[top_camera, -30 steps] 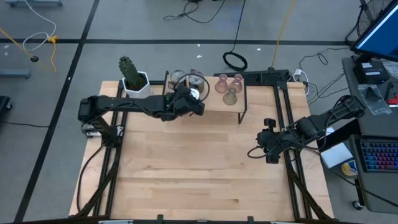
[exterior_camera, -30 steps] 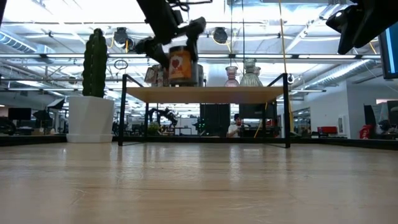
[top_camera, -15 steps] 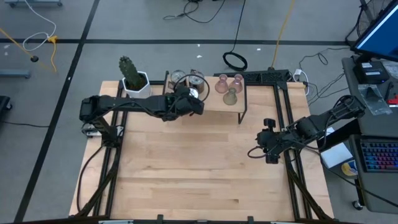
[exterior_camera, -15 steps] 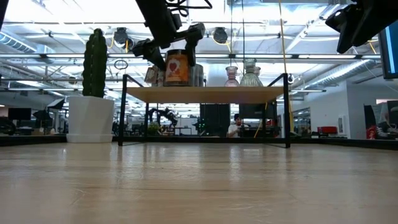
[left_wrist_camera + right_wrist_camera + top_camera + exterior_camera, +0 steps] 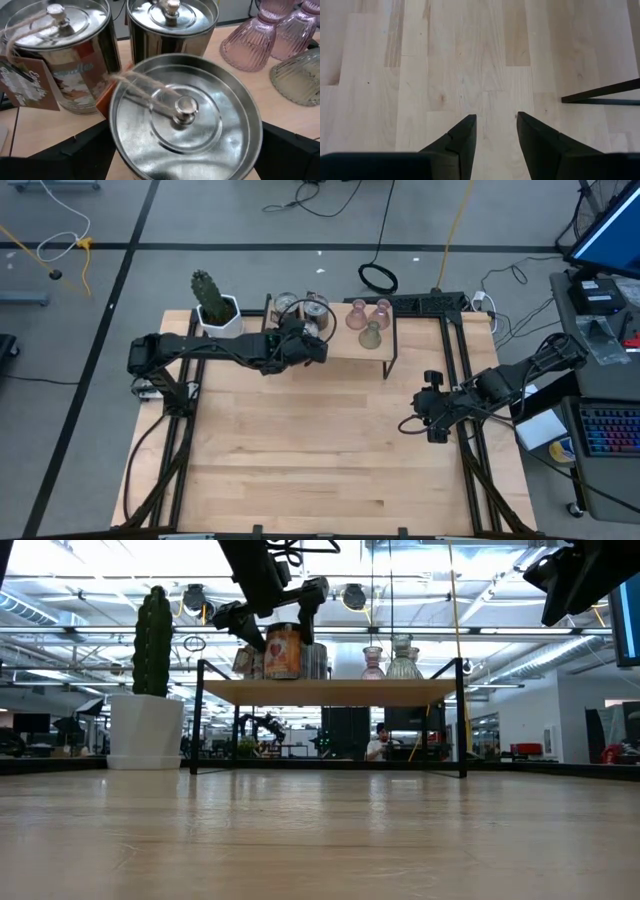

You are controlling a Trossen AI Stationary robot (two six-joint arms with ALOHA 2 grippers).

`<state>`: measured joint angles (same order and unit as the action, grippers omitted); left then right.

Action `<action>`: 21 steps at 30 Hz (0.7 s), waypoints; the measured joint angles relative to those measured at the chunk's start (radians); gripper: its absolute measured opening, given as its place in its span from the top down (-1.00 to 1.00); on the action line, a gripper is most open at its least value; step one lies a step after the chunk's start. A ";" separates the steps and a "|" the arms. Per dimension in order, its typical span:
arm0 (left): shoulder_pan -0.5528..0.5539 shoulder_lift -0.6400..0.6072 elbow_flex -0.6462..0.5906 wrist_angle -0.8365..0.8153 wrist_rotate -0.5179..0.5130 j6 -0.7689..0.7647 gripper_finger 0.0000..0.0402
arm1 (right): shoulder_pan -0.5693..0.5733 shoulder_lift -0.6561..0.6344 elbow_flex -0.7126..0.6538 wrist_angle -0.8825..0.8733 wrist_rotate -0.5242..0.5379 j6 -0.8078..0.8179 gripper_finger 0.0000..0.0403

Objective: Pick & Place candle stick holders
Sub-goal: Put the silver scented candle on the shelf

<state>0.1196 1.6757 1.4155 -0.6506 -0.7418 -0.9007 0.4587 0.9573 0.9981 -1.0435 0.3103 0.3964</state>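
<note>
A low wooden shelf (image 5: 348, 348) at the table's far edge bears three silver candle stick holders and three glass ones. One lidded silver holder (image 5: 185, 115) with an orange label (image 5: 283, 652) stands on its base at the shelf's near edge. My left gripper (image 5: 275, 615) is open, one finger on either side of this holder. Two more silver holders (image 5: 55, 50) (image 5: 172, 25) stand behind it. Two pink glass holders (image 5: 260, 35) and an olive one (image 5: 300, 75) stand to the right. My right gripper (image 5: 495, 117) hangs open over bare wood near the table's right edge (image 5: 405, 424).
A white pot with a green cactus (image 5: 215, 305) stands at the far left, beside the shelf. The shelf rests on thin black legs (image 5: 462, 720). Black frame rails (image 5: 470, 450) run along the table's sides. Bare wooden tabletop (image 5: 320, 450) fills the middle and near part.
My left gripper has opened and let go of the labelled silver holder. The holder, tilted and slightly raised a second ago, now stands upright on the shelf.
</note>
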 joint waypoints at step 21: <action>0.000 -0.009 0.000 0.031 -0.041 0.016 -0.96 | 0.000 0.000 0.000 0.000 -0.001 0.000 0.34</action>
<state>0.1196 1.6671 1.4155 -0.6194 -0.7832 -0.8848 0.4587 0.9573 0.9981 -1.0435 0.3092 0.3962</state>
